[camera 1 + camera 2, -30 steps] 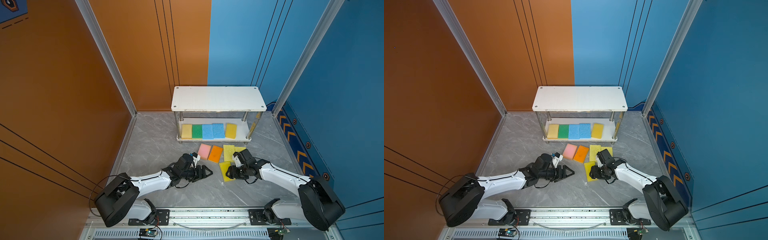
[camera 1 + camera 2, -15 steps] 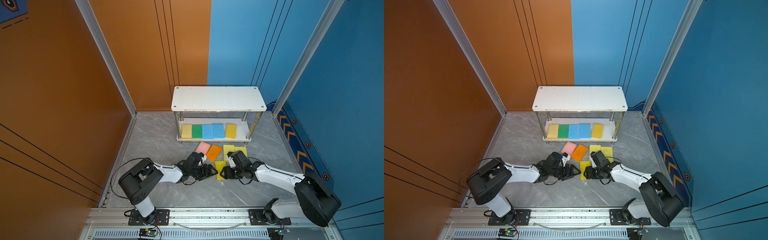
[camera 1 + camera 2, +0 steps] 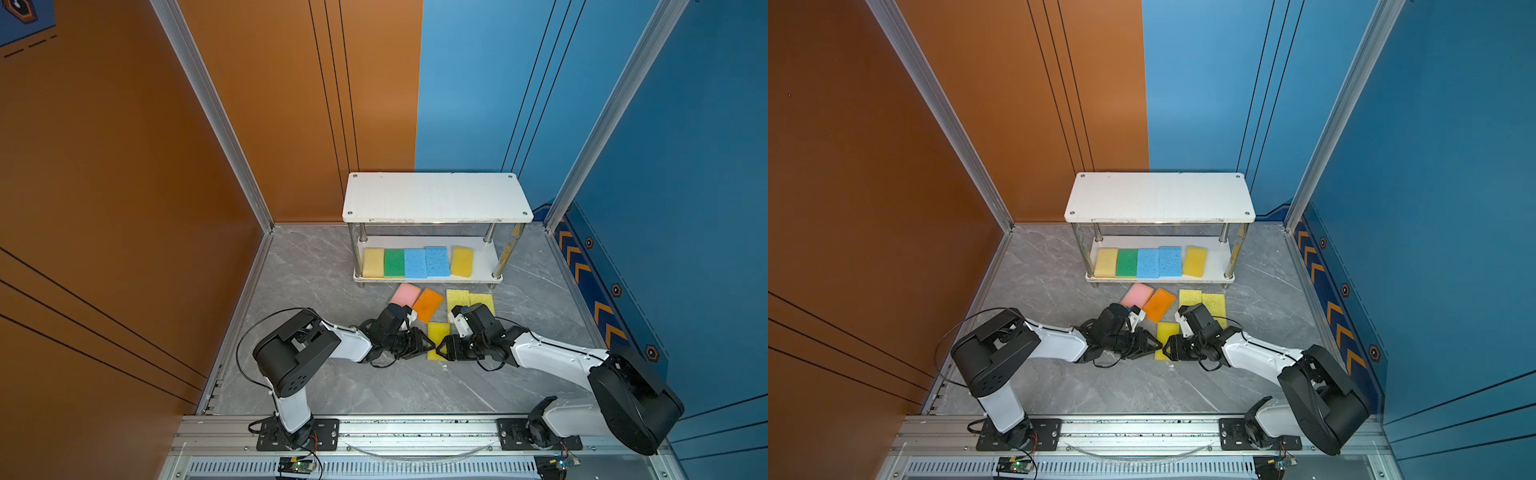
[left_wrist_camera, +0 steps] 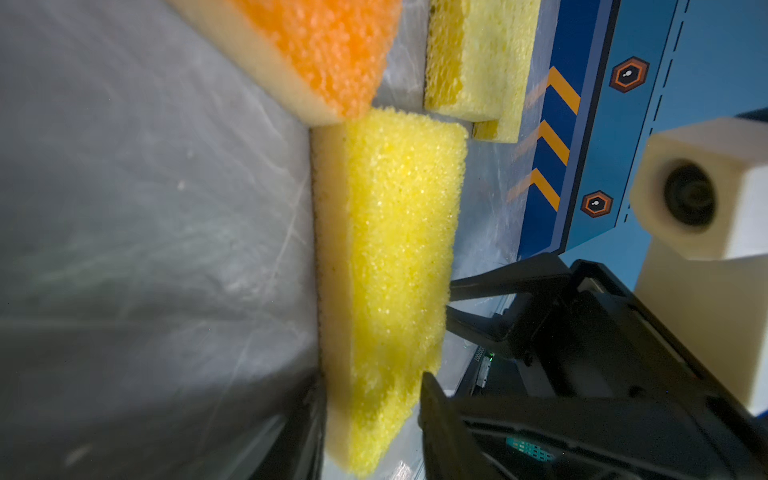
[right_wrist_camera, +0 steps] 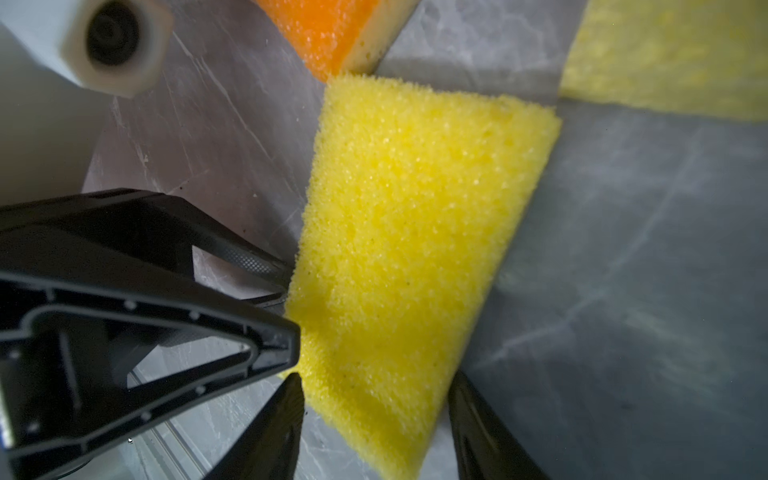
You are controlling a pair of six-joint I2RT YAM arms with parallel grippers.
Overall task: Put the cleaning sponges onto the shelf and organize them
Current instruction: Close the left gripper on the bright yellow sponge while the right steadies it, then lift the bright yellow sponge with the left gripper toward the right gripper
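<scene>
Right pincer (image 3: 441, 350) astride bright yellow sponge (image 3: 438, 332)

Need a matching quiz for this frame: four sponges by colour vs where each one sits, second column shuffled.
Things:
1 green sponge
2 pink sponge
3 orange sponge
4 bright yellow sponge

Places:
A floor, loose sponge farthest from the shelf
B lower board, between a yellow sponge and a light blue sponge
C floor, leftmost loose sponge in both top views
D floor, between the pink sponge and the pale yellow sponges

Pairs: 1-B, 2-C, 3-D, 4-A
</scene>
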